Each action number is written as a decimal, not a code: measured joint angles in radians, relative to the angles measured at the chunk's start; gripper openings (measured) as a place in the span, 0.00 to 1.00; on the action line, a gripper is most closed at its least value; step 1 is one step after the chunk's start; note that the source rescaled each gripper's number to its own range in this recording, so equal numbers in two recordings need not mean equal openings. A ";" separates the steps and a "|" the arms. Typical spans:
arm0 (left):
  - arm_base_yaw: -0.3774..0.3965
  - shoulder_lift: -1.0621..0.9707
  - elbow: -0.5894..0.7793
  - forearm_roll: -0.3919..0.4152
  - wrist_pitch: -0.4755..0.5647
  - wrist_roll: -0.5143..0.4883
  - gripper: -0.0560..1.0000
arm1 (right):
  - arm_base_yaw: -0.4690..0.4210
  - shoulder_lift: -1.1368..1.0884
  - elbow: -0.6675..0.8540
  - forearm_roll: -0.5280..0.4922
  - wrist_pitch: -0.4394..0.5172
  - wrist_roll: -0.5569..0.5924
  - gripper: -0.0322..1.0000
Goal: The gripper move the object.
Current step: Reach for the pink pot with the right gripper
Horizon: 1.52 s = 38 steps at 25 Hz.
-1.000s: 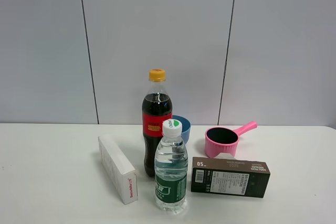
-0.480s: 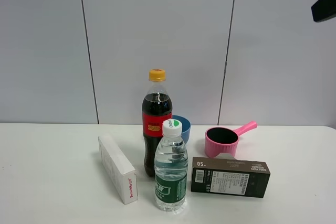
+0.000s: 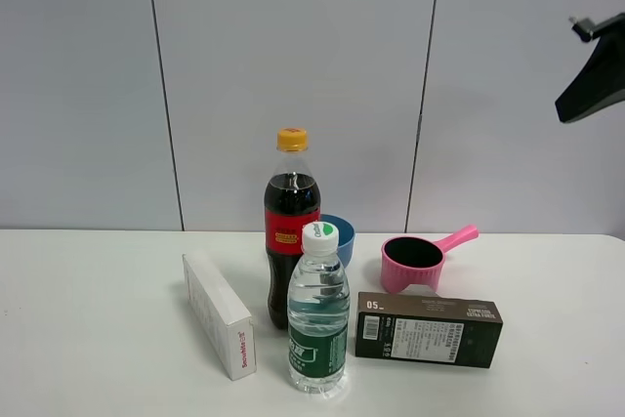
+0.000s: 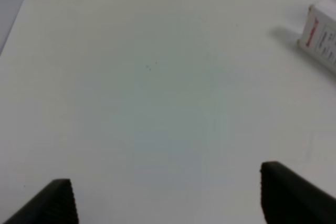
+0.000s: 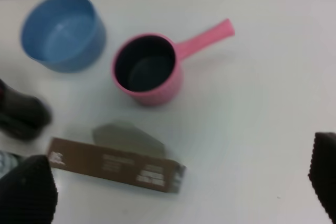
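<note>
Pink scoop (image 3: 413, 267) upright near blue bowl (image 3: 342, 237)

The scoop cup (image 3: 413, 265) is pink, the bowl (image 5: 62, 31) blue, the box (image 3: 428, 329) brown.

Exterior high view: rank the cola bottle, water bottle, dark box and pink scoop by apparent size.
1. cola bottle, tallest; water bottle looks nearly as big but stands nearer the camera, so unsure.
2. dark box.
3. pink scoop.
</note>
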<state>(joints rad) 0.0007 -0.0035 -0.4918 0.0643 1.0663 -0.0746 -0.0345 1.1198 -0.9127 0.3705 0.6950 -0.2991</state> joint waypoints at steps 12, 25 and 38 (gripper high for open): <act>0.000 0.000 0.000 0.000 0.000 0.000 1.00 | 0.196 0.054 -0.001 -0.204 0.019 0.079 1.00; 0.000 0.000 0.000 0.000 0.000 0.000 1.00 | 0.322 0.233 -0.186 -0.343 0.133 0.639 0.98; 0.000 0.000 0.000 0.000 0.000 0.000 1.00 | 0.284 0.446 -0.204 -0.364 0.119 0.865 0.97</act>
<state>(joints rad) 0.0007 -0.0035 -0.4918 0.0643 1.0663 -0.0746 0.2496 1.5656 -1.1166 0.0068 0.8141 0.5654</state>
